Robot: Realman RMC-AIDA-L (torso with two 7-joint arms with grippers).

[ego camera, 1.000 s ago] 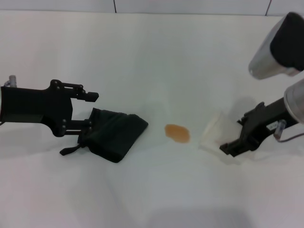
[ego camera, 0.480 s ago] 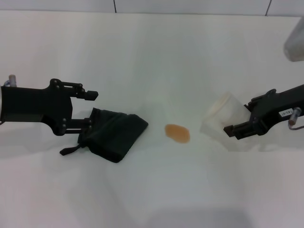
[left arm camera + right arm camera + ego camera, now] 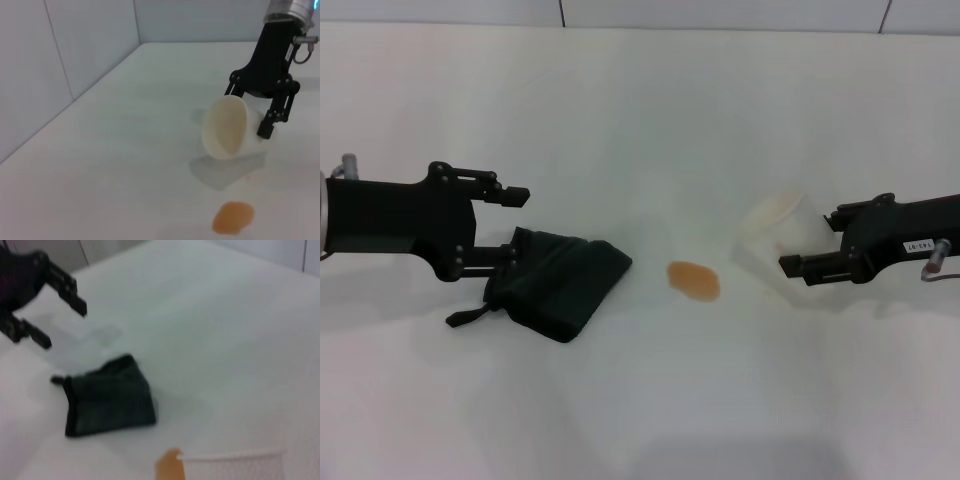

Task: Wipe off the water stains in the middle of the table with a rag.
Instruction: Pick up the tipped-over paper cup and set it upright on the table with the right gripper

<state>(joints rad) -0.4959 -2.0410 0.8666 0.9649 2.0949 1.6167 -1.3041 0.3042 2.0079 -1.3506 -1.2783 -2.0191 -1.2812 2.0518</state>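
Note:
The dark green-black rag (image 3: 560, 282) lies crumpled on the white table (image 3: 640, 120), left of centre, with its loop tag pointing left; it also shows in the right wrist view (image 3: 107, 400). My left gripper (image 3: 510, 225) is open at the rag's left edge, its lower finger over the cloth's rim. The water stains (image 3: 694, 280) are one small orange-brown oval patch in the middle (image 3: 233, 218) (image 3: 169, 466). My right gripper (image 3: 812, 242) is right of the patch, its fingers parted around a white cup (image 3: 775, 232) held tipped on its side, mouth facing left (image 3: 226, 128).
The tabletop ends at a tiled wall (image 3: 720, 12) at the back. A pale wall (image 3: 60, 45) borders the table in the left wrist view. Nothing else stands on the table.
My right gripper has swung the white cup from a steep downward tilt to lying level and drawn slightly away from the patch. The left arm, the rag and the patch have stayed put.

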